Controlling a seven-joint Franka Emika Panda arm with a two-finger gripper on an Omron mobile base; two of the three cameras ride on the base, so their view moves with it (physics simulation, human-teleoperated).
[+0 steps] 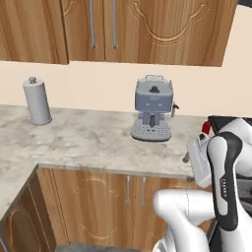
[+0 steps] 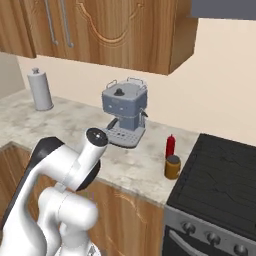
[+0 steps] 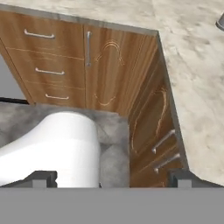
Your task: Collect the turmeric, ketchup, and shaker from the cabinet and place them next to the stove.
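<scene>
Beside stove, one ketchup, one turmeric

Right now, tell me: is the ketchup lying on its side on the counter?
No. The ketchup stands upright on the counter, just behind the turmeric, beside the stove.

On the table, the ketchup stands just behind the turmeric, both close beside the stove, which lies to their right. The coffee machine sits left of them, nearer the wall. Far left stands a canister (well apart from the rest). The cabinet hangs above, and base cupboards run below the table.
</scene>
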